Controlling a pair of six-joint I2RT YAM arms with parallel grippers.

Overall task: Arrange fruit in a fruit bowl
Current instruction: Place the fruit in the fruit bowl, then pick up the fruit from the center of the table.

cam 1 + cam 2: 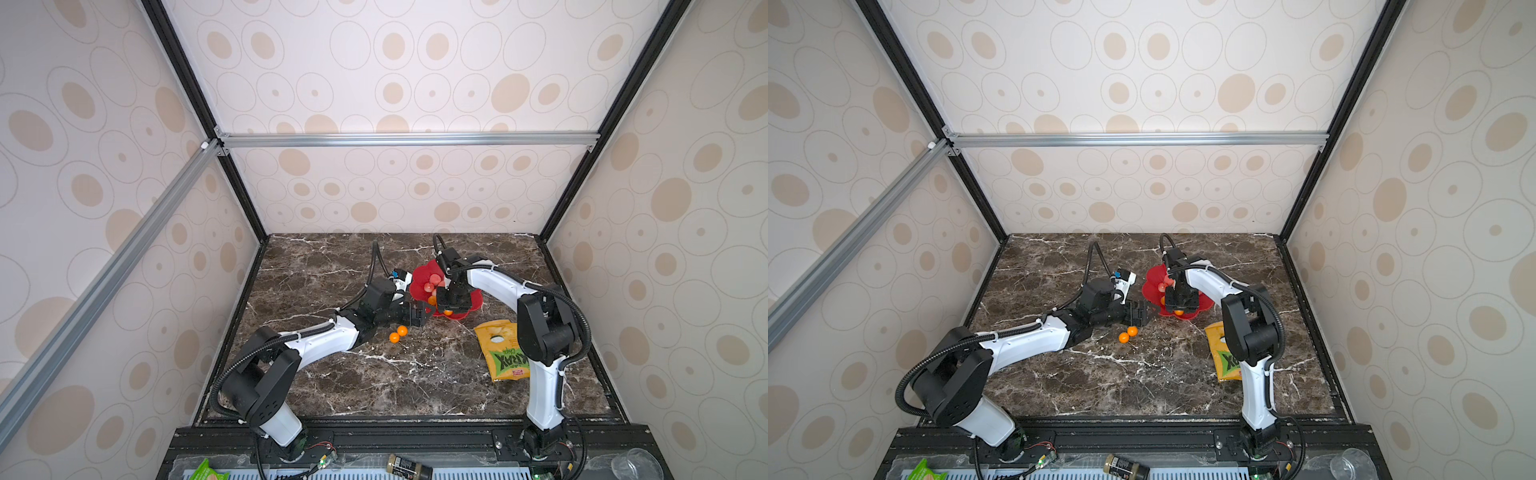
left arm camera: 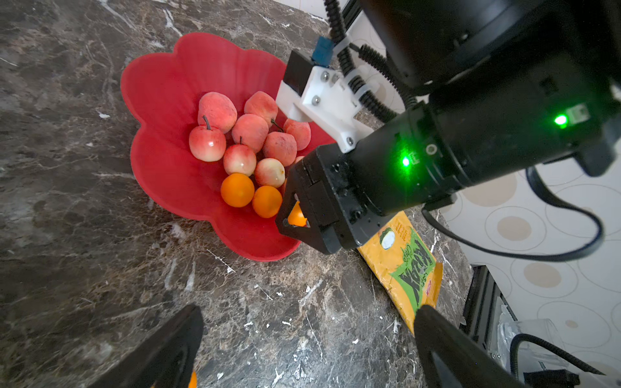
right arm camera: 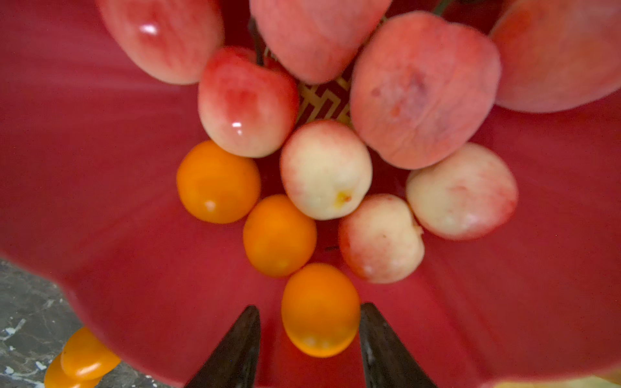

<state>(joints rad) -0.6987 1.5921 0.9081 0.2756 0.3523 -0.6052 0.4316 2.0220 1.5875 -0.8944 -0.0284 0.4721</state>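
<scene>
1. The tabletop [image 1: 374,374] is dark marble and fills the lower middle of both top views. It looks hard and slick, so I judge that round fruit will roll on it at a nudge.
2. The bowl [image 2: 161,100] sits centre-right in both top views. It looks like thin, light plastic and may slide if a gripper bumps its rim.
3. The bag [image 1: 498,349] lies flat at the lower right of the bowl. It is no part of the task and is well apart from the loose fruit.
4. The left gripper [image 2: 309,309] is spread wide and empty. In both top views it hovers just left of the bowl's near rim.
5. The right gripper [image 3: 309,307] hangs over the bowl, its jaws partly apart either side of one tangerine [image 3: 321,309]. A sliver of red shows beside one finger, so it seems unclamped. This arm blocks the bowl's centre.
6. The pink-red fruits [image 2: 250,131], about nine, are clustered at the bowl's centre.
7. Two more tangerines [image 2: 252,195] lie against them on the lower slope.
8. The loose pair [image 1: 398,334] lies touching on the tabletop, lower left of the bowl, just below the left gripper. They look glossy, hard and light, and likely slippery. Grip one across its widest part from above; its twin may roll away.
</scene>
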